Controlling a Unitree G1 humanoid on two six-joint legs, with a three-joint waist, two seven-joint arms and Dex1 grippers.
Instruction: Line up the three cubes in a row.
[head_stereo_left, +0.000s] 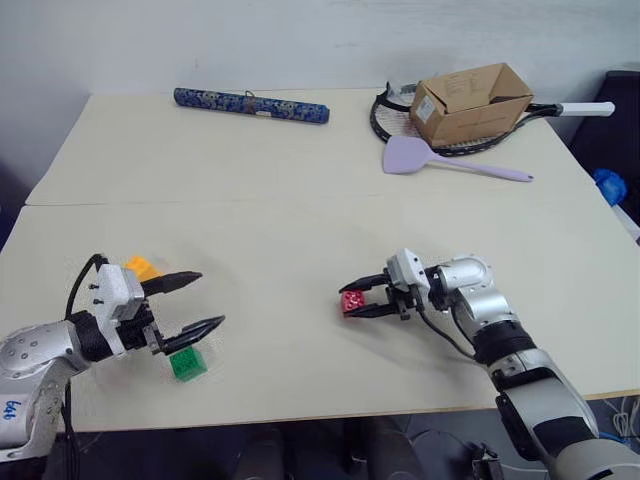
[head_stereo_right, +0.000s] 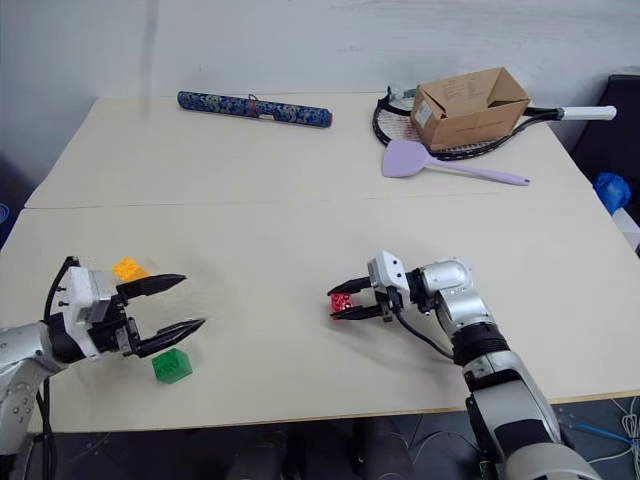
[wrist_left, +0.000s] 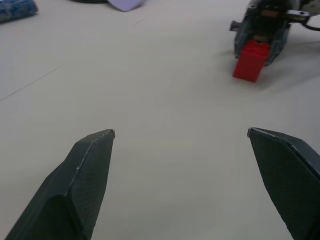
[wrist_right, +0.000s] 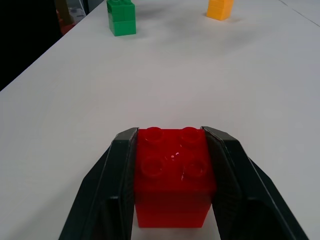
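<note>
Right gripper (head_stereo_left: 352, 302) is clamped on the red cube (wrist_right: 173, 180), its two black fingers flat against opposite side walls, studs up between them. Left gripper (head_stereo_left: 202, 298) stands spread wide with nothing between its fingers — it hangs low over the table (head_stereo_left: 300, 200) near the other two cubes.

Seen from the head camera with the table as a clock face, the red cube sits a little toward five o'clock of centre. The green cube (head_stereo_left: 187, 364) lies out at about eight o'clock near the front edge, just beside the left gripper's nearer finger; the yellow-orange cube (head_stereo_left: 140, 268) is close behind it, partly hidden by the gripper. The red one is well apart from that pair.

All three look like hard, glossy plastic building blocks — light, stiff, and likely a bit slippery on their smooth faces. A pinch across two flat opposite sides, below the studs, looks safest; gripping on a corner could let one twist or skid. Each is squarish, taller than a flat brick, with four round studs on top.
</note>
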